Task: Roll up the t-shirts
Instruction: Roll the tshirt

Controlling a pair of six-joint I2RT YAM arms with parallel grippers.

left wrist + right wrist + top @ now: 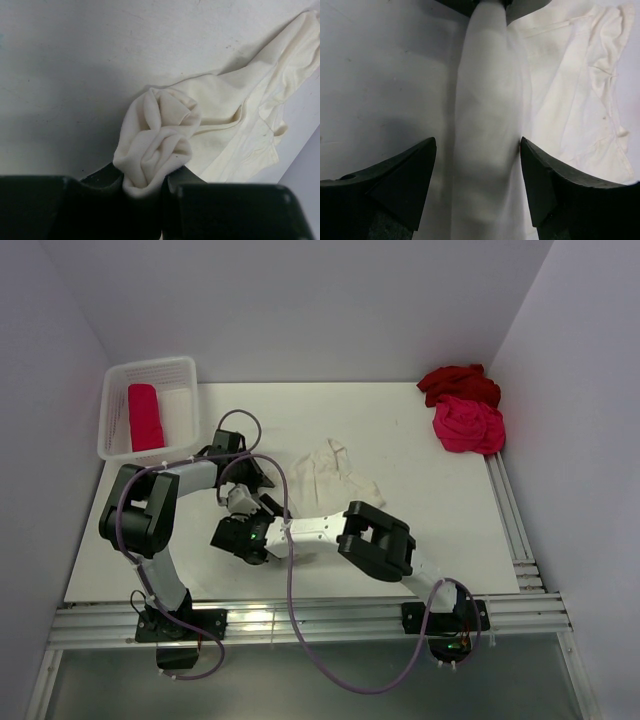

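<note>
The cream-white t-shirt point(335, 475) lies mid-table, its near-left part twisted into a roll point(157, 142). My left gripper point(142, 184) is shut on the end of that roll; in the top view it sits at the shirt's left edge point(248, 502). My right gripper point(477, 155) is open and straddles the other end of the roll point(487, 115), its right finger point(545, 180) touching the cloth; from above it is just in front of the left one point(238, 536). A dark red t-shirt point(458, 383) and a pink-red t-shirt point(468, 426) lie crumpled at the far right. A rolled pink-red t-shirt point(145, 417) lies in the basket.
The white slatted basket point(182, 370) stands at the far left corner. The unrolled part of the cream shirt point(580, 90) spreads to the right of the roll. My right forearm crosses the near middle of the table point(420, 490); the left one is over its left side. Walls close in on the left, right and back.
</note>
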